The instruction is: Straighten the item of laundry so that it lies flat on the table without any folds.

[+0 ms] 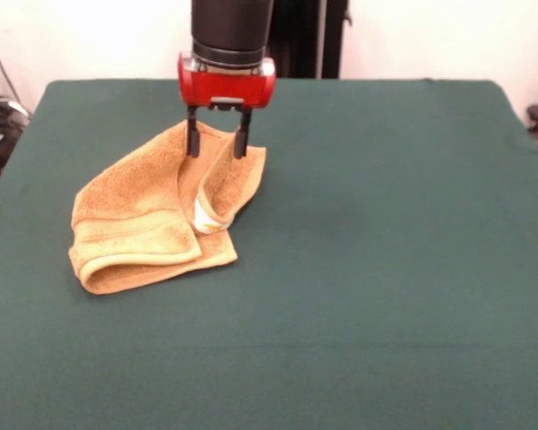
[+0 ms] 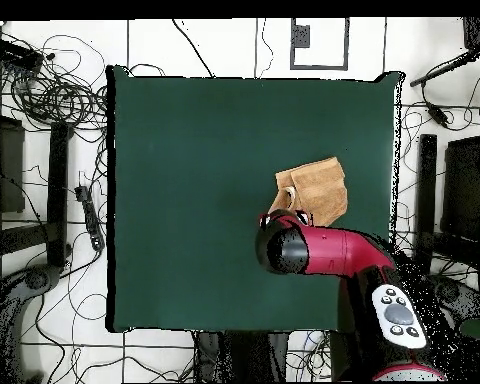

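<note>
**Robot arm hovers over a folded towel's far edge**

On the left of the front view, the orange-tan towel (image 1: 157,219) lies doubled over on the green table (image 1: 386,269), its banded edge (image 1: 134,240) folded back on the layer below, so it is far from flat. Further right, a white label loop (image 1: 206,218) shows where one flap stands partly upright. That flap appears raised though the gripper (image 1: 218,143) above it has its two dark fingers (image 1: 194,141) spread wide apart, with nothing pinched between them. The open gripper sits above the fold's free edge, probably so the top layer can be drawn open. From overhead, the towel (image 2: 314,190) lies toward the table's right side, just beyond the arm (image 2: 334,250).
</note>
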You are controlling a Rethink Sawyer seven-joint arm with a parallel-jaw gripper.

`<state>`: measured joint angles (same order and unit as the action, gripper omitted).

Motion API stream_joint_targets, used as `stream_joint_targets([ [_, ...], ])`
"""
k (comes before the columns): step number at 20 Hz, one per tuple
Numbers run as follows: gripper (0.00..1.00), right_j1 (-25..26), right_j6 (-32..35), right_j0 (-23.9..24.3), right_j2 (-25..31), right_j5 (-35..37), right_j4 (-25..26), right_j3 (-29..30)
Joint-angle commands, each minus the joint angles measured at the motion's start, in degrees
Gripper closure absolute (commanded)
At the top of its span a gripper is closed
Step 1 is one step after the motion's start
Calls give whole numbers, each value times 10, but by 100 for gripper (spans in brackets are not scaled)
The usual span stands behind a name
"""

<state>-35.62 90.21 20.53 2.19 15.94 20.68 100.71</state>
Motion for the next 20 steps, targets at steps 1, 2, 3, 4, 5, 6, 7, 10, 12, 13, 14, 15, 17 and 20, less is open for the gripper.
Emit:
stream_joint_targets([
  [1,0,38,120,-22,11,-13,-30,31],
  [2,0,37,119,-24,9,-11,-31,31],
  [3,0,36,120,-25,8,-9,-32,31],
  [4,0,38,121,-26,7,-7,-33,28],
  [5,0,39,121,-27,6,-6,-34,27],
  [6,0,39,120,-28,6,-2,-35,25],
  [7,0,39,120,-31,6,2,-38,22],
  [10,0,37,121,-38,6,22,-49,12],
  [12,0,40,116,-38,8,24,-52,6],
  [13,0,42,116,-40,7,25,-54,3],
  [14,0,43,116,-40,7,24,-58,1],
  [15,0,44,116,-41,6,23,-61,0],
  [17,0,44,112,-45,5,26,-63,-2],
  [20,0,47,114,-50,2,25,-68,-5],
])
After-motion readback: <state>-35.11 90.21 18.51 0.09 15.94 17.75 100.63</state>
